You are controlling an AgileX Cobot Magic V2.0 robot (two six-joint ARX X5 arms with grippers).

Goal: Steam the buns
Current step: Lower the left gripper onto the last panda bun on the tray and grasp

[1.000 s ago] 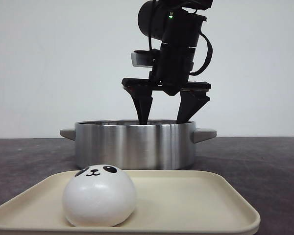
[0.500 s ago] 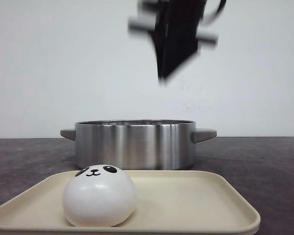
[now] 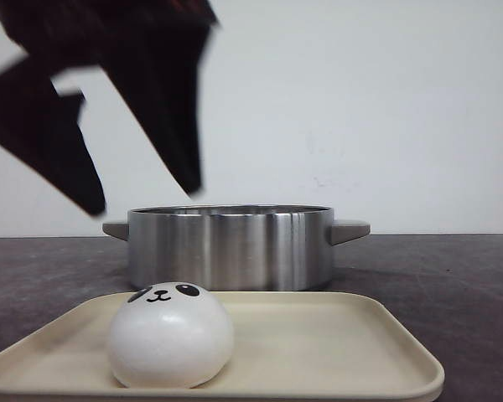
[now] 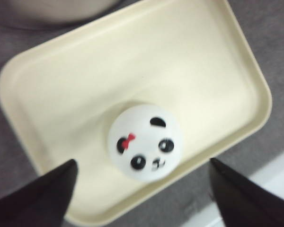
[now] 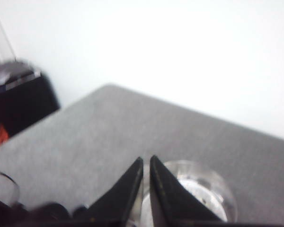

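Bun (image 3: 170,335) sits alone on the cream tray (image 3: 335,339), just before the steel pot (image 3: 231,246); left gripper (image 4: 141,191) hangs above it, fingers spread wide, empty. Right gripper (image 5: 146,182) is pinched shut. Next, I'd say: descend, straddle the bun, close gently.

No text, label, brand or number can be read on anything here.

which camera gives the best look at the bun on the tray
The left wrist view: it looks down on the bun, showing its whole face and red bow between the open left gripper fingers. The front view shows its side, face foreshortened. The right wrist view misses it.
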